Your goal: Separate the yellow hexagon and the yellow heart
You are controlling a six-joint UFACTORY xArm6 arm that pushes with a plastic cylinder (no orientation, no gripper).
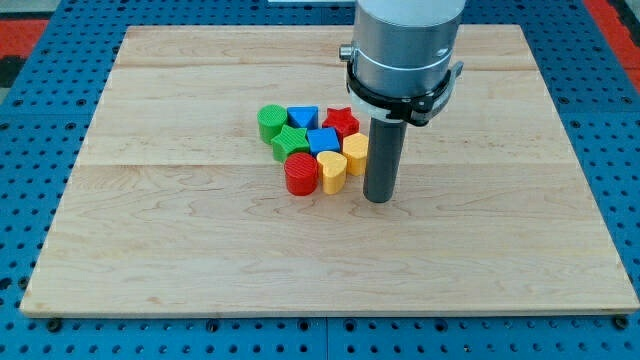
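Here the yellow hexagon block (356, 150) sits at the right edge of a tight cluster of small coloured blocks, a little above the middle of the pale wooden board (200, 250). The yellow heart-shaped block (332, 170) lies just below and to the left of it; the two look to be touching or very nearly so, and I cannot tell which. My tip (378, 199), the lower end of the straight dark rod, rests on the board just to the right of the yellow heart and slightly below the yellow hexagon. The rod's shaft stands directly beside the hexagon's right side and hides part of it, so contact cannot be judged. There is no gripper on this arm, so nothing opens or closes; the rod holds nothing.

Moving outward, the red cylinder block (301, 173) stands just left of the yellow heart, at the cluster's lower left. Above the heart is the blue cube block (322, 140), pressed between its neighbours. The green star-shaped block (291, 140) lies left of the blue cube, and the green cylinder block (271, 122) sits at the cluster's upper left corner. The blue triangular block (304, 117) is at the top of the group, with the red star-shaped block (341, 122) to its right, just above the yellow hexagon.

The board lies on a blue perforated table surface (40, 180).
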